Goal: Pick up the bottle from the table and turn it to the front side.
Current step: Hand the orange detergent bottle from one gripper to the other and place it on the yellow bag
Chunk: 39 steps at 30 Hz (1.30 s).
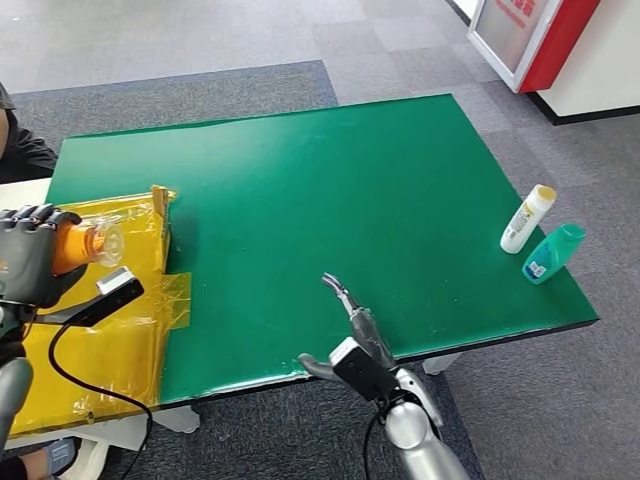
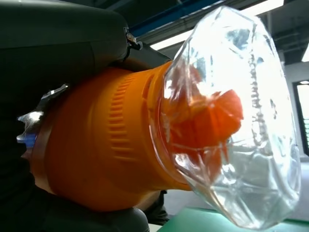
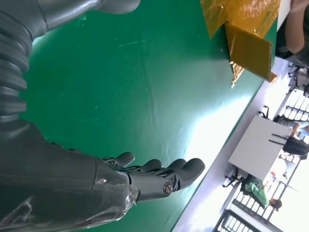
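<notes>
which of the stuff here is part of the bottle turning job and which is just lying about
Part of the job:
- orange plastic bottle with a clear cap, held in the left hand
- right hand, open over the green table mat

Just lying about:
- white bottle with a yellow cap
- teal bottle
- yellow taped tray

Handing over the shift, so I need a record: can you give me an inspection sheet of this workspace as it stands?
Surface: green table, with yellow film covering its left end.
Job's things: orange bottle with clear cap, held off the table.
Clutter: white bottle and teal bottle standing at the far right edge.
Hands: left hand grips the orange bottle; right hand empty, fingers extended over the table.
Cables: black cable looping over the yellow film.
Surroundings: grey carpet; red-and-white cabinet; a person's dark sleeve at far left.
</notes>
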Available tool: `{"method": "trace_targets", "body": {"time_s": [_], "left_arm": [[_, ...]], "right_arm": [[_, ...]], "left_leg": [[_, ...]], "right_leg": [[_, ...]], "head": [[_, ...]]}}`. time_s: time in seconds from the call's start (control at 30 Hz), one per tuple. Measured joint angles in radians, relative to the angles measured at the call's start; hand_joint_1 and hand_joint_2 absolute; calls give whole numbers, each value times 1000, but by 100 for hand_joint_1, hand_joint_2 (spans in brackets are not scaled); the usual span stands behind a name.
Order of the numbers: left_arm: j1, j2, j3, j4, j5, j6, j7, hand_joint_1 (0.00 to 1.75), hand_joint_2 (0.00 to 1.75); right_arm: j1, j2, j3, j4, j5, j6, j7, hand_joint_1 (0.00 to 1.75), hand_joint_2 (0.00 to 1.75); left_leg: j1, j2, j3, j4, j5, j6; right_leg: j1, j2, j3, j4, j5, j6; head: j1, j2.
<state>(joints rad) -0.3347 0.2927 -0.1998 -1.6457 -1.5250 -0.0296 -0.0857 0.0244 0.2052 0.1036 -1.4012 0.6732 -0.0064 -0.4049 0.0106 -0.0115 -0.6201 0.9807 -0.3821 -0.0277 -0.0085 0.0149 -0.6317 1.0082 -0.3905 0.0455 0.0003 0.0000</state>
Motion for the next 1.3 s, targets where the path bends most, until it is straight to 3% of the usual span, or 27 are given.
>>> {"method": "trace_targets", "body": {"time_s": [0.1, 0.2, 0.43, 0.83, 0.87, 0.9, 1.0, 1.03, 1.3], "left_arm": [[-20, 41, -33, 51, 33, -29, -30, 175, 175], [6, 37, -64, 125, 55, 18, -30, 175, 175], [82, -30, -89, 248, 143, 74, -40, 175, 175], [129, -124, -62, 336, 181, 112, -80, 175, 175], [130, -129, -61, 342, 176, 116, -80, 169, 175], [129, -133, -59, 346, 174, 119, -80, 137, 175], [129, -144, -55, 353, 165, 119, -73, 12, 175], [128, -147, -54, 355, 160, 118, -67, 0, 175], [125, -175, -34, 383, 138, 105, -29, 0, 175]], "right_arm": [[0, 0, -16, -4, -18, 1, -10, 0, 175], [0, 0, -23, -4, -24, 3, -15, 0, 175], [0, 0, -29, -4, -25, 10, -16, 0, 175], [1, 0, -30, 2, -21, 22, -10, 0, 175], [1, 0, -30, 4, -21, 22, -10, 0, 175], [1, 0, -30, 7, -21, 22, -10, 0, 175], [2, 0, -30, 13, -21, 23, -10, 0, 175], [2, 0, -30, 15, -20, 23, -10, 0, 175], [3, 0, -30, 17, -20, 24, -10, 0, 175]], "left_leg": [[0, 0, 0, 0, 0, 0], [0, 1, 0, 0, 0, 0], [0, 0, 0, 0, -1, 1], [0, 0, -1, 0, -1, 0], [0, 0, -1, 0, -1, 1], [0, 0, -1, 0, -1, 1], [0, 0, -1, 0, -1, 1], [0, 0, -1, 0, -1, 1], [0, 0, -1, 0, -1, 1]], "right_leg": [[0, 1, 0, 0, 0, 0], [0, 1, 0, 0, 0, 0], [0, 1, 0, 0, -1, 1], [0, 1, 0, 0, -1, 1], [0, 1, 0, 0, -1, 1], [0, 1, 0, 0, -1, 1], [0, 1, 0, 0, -1, 1], [0, 1, 0, 0, -1, 1], [0, 1, 0, 0, -1, 0]], "head": [[0, 0], [0, 0], [0, 0], [0, 0], [0, 0], [0, 0], [0, 0], [0, 0], [0, 0]]}}
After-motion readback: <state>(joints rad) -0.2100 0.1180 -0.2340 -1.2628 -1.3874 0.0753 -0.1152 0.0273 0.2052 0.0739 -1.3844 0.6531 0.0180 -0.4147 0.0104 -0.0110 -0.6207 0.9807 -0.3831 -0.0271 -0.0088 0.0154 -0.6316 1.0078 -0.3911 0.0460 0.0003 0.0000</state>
